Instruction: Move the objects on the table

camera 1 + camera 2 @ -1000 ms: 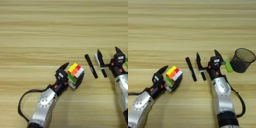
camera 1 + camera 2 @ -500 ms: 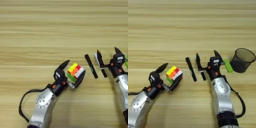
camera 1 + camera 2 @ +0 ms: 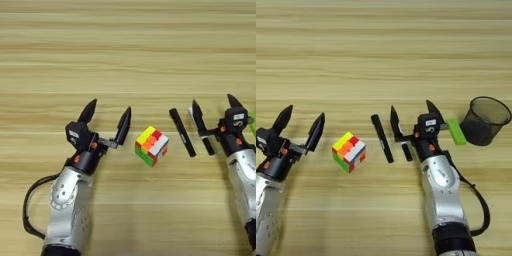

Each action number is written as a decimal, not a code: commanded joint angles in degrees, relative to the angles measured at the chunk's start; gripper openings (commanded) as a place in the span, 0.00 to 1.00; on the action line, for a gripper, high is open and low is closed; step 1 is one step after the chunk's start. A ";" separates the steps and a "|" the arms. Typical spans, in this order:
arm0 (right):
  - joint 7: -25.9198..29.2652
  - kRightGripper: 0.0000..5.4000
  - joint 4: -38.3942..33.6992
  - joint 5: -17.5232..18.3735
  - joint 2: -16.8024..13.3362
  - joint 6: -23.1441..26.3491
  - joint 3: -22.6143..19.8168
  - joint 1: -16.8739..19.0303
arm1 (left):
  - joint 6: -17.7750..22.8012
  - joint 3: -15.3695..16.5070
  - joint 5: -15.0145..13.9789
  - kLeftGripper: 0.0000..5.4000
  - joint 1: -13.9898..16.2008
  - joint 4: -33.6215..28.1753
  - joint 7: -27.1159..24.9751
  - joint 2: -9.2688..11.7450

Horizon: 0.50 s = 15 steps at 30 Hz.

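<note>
Left gripper (image 3: 107, 115) stands spread and empty just left of the puzzle cube (image 3: 151, 145), toward the table's (image 3: 125, 60) near edge. Black marker (image 3: 182, 132) lies right of it. Right gripper (image 3: 411, 114), spread, has its left finger over the white pen (image 3: 402, 144); it should close squarely across the barrel.

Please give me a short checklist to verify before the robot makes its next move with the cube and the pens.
1. Left gripper open and empty: ok, fingers spread, apart from the cube.
2. Puzzle cube free on the table: ok, nothing touches it.
3. Right gripper open: ok.
4. White pen position: lies under the right gripper's left finger; contact cannot tell.
5. Black marker clear of the cube: ok, a gap shows.
6. Green block and dark cup near the right arm: not ok, close to it.
</note>
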 commanded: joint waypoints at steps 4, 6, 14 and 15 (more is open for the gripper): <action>2.42 1.00 -2.16 0.58 0.22 -0.39 1.72 1.16 | -0.69 6.38 6.69 0.99 -4.35 7.67 10.84 0.64; 3.22 1.00 -2.94 0.80 0.22 -0.36 2.26 1.62 | -0.63 7.30 8.87 0.99 -5.24 9.88 13.68 0.98; 7.92 1.00 -6.36 2.98 0.07 1.57 4.92 3.65 | -0.27 9.55 14.06 0.99 -7.54 15.38 21.59 2.02; 8.75 1.00 -6.99 3.40 0.08 1.93 5.48 4.06 | -0.23 9.57 14.60 0.99 -7.71 15.96 22.23 2.12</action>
